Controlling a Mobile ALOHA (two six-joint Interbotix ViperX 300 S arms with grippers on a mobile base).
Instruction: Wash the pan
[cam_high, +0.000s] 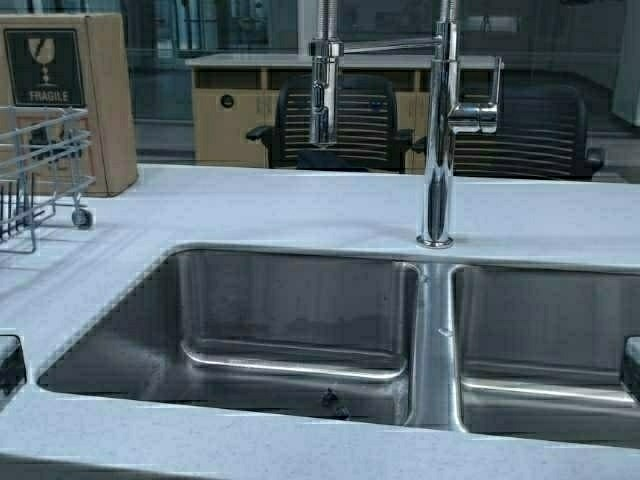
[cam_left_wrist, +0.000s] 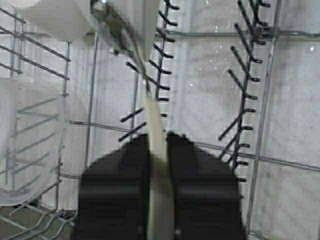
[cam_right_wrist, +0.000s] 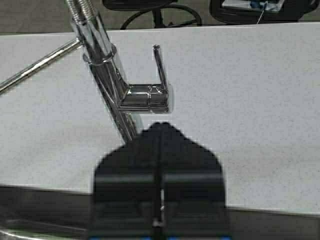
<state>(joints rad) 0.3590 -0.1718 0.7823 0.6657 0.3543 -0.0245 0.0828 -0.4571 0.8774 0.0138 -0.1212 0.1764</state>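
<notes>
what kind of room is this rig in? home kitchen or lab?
Likely an office or lab kitchenette, not a home: a double steel sink with a tall pull-down faucet in a white counter, and mesh office chairs and a cabinet just beyond the counter.

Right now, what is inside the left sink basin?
The left sink basin holds no pan or dishes in the high view: only bare steel and a small dark drain piece near its front. The floor right under the front counter edge is hidden.
</notes>
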